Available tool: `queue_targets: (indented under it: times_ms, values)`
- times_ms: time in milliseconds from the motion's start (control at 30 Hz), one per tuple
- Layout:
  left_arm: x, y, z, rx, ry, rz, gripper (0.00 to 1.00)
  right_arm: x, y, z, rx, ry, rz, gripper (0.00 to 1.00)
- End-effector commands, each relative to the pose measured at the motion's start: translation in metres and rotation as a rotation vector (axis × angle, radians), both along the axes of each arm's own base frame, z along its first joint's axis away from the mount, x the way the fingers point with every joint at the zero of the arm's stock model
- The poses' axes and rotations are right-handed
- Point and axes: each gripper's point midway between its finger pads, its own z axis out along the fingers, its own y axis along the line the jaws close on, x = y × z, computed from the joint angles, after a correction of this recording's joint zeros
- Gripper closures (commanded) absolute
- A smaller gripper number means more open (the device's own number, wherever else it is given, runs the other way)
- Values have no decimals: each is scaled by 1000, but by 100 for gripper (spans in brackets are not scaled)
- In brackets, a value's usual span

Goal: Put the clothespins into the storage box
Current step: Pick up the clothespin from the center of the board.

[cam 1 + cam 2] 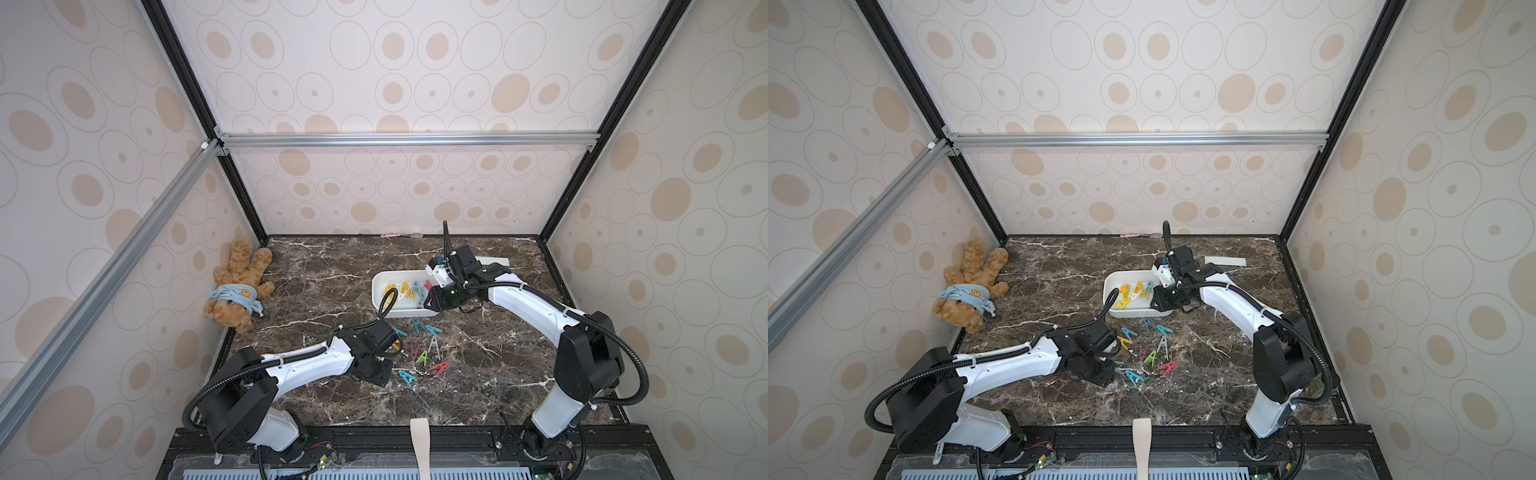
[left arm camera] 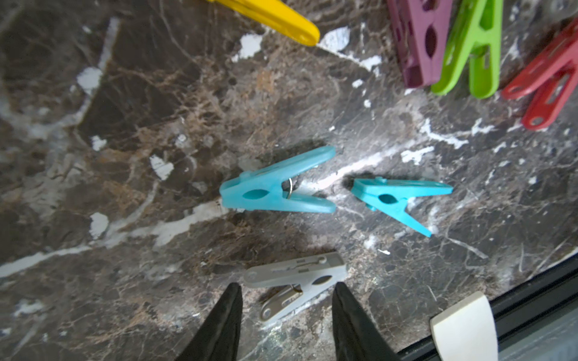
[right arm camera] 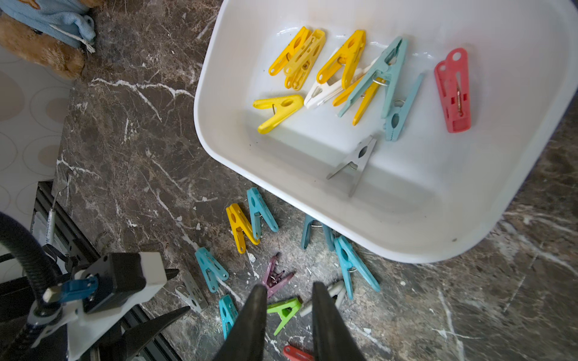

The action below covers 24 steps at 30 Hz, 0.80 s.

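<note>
Status: left gripper [image 2: 286,285] is low over the marble table [image 2: 125,125], its jaws apart, with a grey clothespin [image 2: 295,283] lying on its side between the two fingertips. No clamp is visible, and whether a pad touches the pin cannot be told. Two teal clothespins [image 2: 275,187] [image 2: 397,197] lie just beyond it, apart from each other.

Right gripper [image 3: 289,285] hangs above the near end of the storage box [image 3: 406,203]. Its jaws are slightly apart, nothing is between them, and the table shows through the gap.

The storage box sits a little behind the middle of the table in both top views and holds about ten pins, mostly yellow. About a dozen loose clothespins [image 1: 419,349] lie on the table just in front of it.

Step in hand, as judged: the left arm picks the grey pin.

Notes for a clean pick:
- The pin lies roughly lengthwise across the jaw gap, and closing nose-to-tail would probably make it skid. A wrist turn that brings the pads across the solid body near the spring looks safer.
- Squeezing the splayed legs would open the pin.
- Pads should come down to table level before closing.
- Lift straight up, clear of the teal pair.
- The right arm sits at the box, so the left should approach over the near wall.
</note>
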Motion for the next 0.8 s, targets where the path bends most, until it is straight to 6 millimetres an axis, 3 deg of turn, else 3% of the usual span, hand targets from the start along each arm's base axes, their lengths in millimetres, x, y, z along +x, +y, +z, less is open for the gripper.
queue_targets:
  times_ms: [0, 467, 767]
  values:
    - [-6, -3, -3, 0, 1, -82, 53, -4, -1, 4, -9, -1, -6, 72]
    - [-15, -3, -22, 19, 26, -124, 58, -10, -2, 6, -23, -10, -18, 72]
    - [-26, -4, -17, 7, 48, -118, 60, -9, -2, 6, -30, -11, -15, 72]
